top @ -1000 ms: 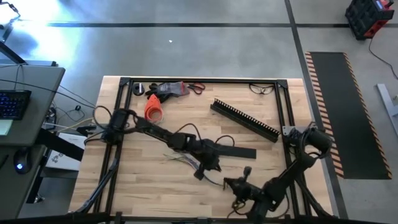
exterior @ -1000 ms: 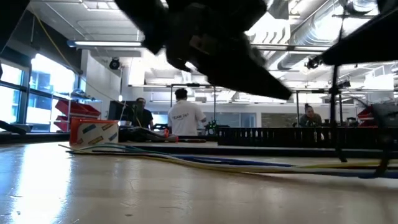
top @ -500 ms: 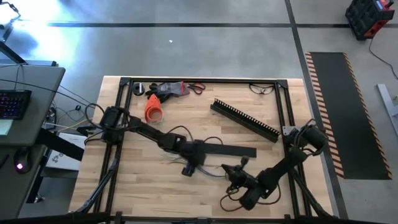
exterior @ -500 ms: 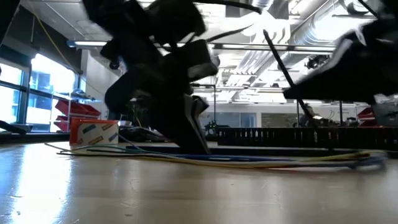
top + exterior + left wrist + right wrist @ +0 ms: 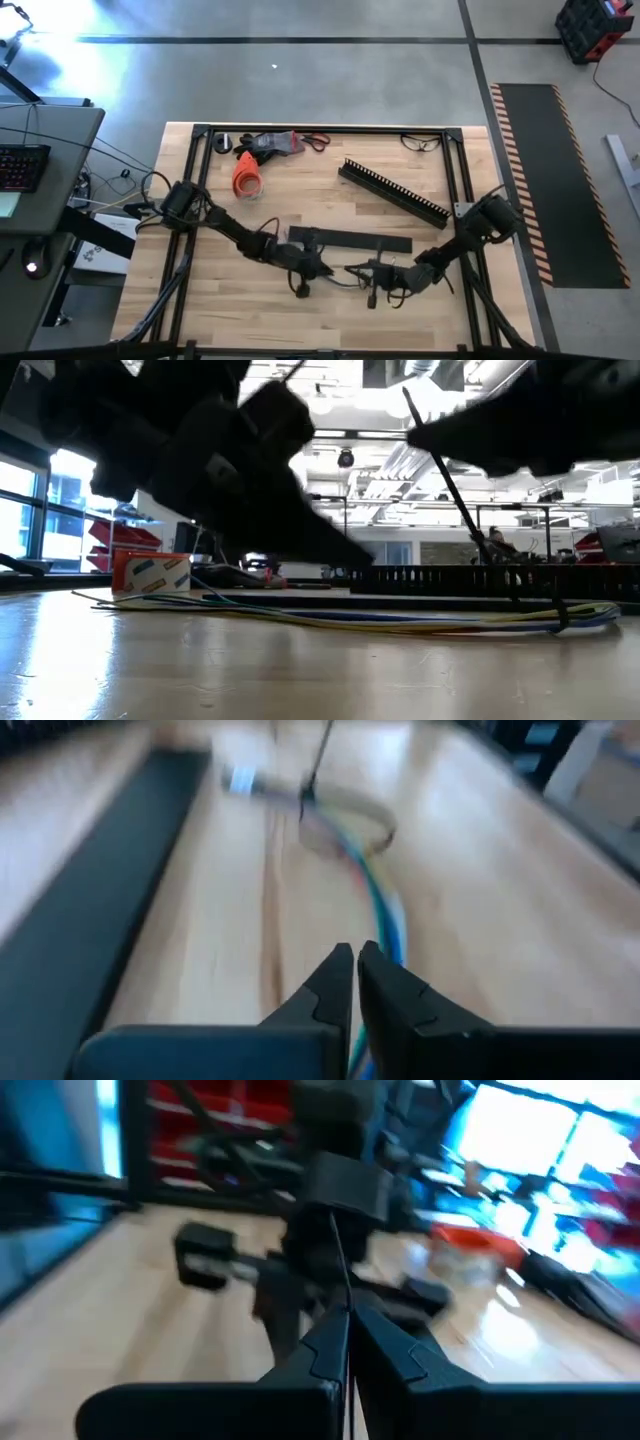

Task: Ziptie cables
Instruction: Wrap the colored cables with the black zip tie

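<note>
Cables (image 5: 400, 622) lie between closed left gripper (image 5: 300, 287) and right gripper (image 5: 372, 296) pinching a thin black strip (image 5: 455, 485); flat black bar (image 5: 350, 240) just behind

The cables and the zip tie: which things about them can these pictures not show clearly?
- Cables, high view: too thin to count or follow between the two arms.
- Low view: the dark, blurred arms near the camera cover much of the scene behind the bundle.
- Zip tie strip, right wrist view: motion blur hides its far end; the right gripper is shut on it.
- Loop, left wrist view: blurred, so its tightness is unclear.
</note>
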You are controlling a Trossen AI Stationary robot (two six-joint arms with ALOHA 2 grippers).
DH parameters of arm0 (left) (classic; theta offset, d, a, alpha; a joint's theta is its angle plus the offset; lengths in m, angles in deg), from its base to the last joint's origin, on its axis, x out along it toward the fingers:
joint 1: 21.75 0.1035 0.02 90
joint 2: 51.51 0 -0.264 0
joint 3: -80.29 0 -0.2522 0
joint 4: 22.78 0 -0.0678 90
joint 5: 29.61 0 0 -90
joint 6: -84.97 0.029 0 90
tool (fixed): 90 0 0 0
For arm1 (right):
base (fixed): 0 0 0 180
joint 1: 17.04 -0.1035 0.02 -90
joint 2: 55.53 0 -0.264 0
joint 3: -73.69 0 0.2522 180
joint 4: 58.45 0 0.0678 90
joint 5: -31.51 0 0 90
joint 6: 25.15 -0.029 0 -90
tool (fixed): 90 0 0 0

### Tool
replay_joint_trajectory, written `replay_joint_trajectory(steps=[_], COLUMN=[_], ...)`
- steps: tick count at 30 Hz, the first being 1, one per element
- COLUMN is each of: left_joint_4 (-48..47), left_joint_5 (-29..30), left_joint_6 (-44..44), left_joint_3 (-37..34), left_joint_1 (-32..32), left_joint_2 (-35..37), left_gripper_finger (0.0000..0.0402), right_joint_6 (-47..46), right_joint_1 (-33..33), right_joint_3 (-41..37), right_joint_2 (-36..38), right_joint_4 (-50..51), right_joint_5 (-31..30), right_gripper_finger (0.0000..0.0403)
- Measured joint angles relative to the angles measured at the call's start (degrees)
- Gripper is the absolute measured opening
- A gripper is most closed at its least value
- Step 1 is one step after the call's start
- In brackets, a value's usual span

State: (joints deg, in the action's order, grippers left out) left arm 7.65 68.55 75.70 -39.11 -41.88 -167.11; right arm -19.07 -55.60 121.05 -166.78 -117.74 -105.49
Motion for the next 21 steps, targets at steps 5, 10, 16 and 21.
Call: replay_joint_trajectory(steps=[5,10,16,21], left_joint_4=[10.8,12.2,12.7,12.2], left_joint_5=[3.1,3.3,-10.7,-19.8], left_joint_6=[6.5,9.8,12.4,15.0], left_joint_3=[2.3,6.6,12.2,16.8], left_joint_1=[-0.3,1.9,4.3,4.8], left_joint_2=[-5.2,-9.6,-12.9,-15.6], left_gripper_finger=[0.0049,0.0111,0.0146,0.0134], right_joint_6=[1.9,4.1,3.6,3.2], right_joint_1=[2.7,2.0,-0.8,-3.2], right_joint_3=[2.8,4.4,4.7,4.6], right_joint_2=[0.0,0.0,0.0,0.0], right_joint_4=[-0.5,-1.1,-1.3,-1.4], right_joint_5=[11.5,12.1,7.7,4.0], right_gripper_finger=[0.0000,0.0000,0.0000,0.0000])
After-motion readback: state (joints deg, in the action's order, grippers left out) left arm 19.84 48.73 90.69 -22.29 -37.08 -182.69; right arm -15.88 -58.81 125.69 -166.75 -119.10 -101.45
